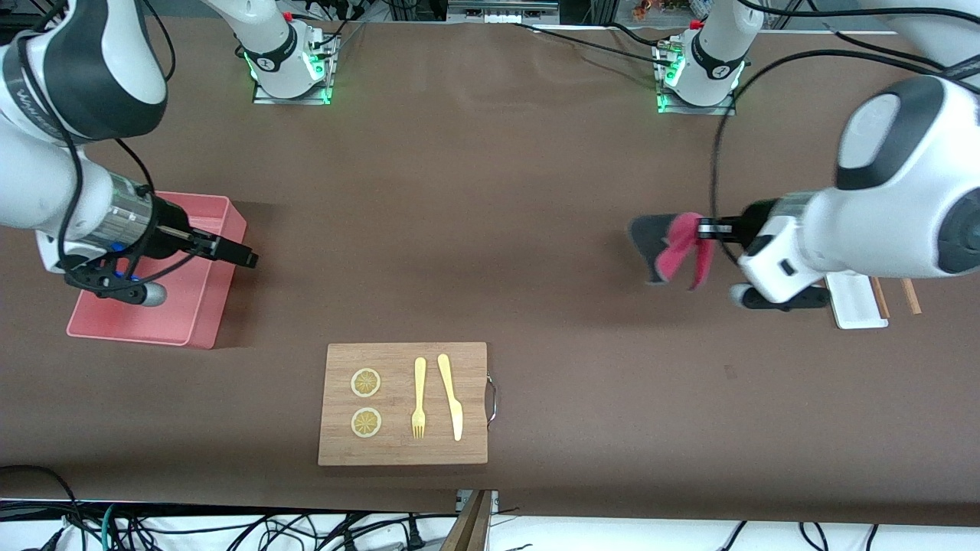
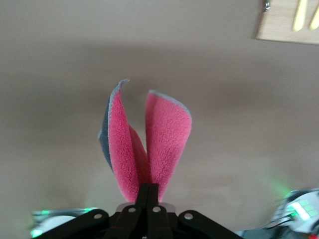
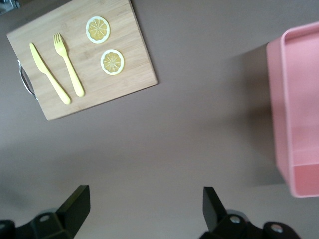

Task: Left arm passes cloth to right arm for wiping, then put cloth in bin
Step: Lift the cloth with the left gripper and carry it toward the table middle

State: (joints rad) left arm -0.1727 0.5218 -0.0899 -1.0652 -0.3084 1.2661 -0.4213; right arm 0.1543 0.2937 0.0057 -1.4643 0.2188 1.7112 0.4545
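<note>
My left gripper is shut on a pink cloth with a grey back and holds it in the air over bare table toward the left arm's end. In the left wrist view the cloth hangs in two folds from the closed gripper. My right gripper is open and empty, over the edge of the pink bin at the right arm's end. In the right wrist view the gripper is spread wide over bare table, with the bin beside it.
A wooden board with two lemon slices, a yellow fork and a yellow knife lies nearest the front camera; it also shows in the right wrist view. A small white tray and brown sticks lie under the left arm.
</note>
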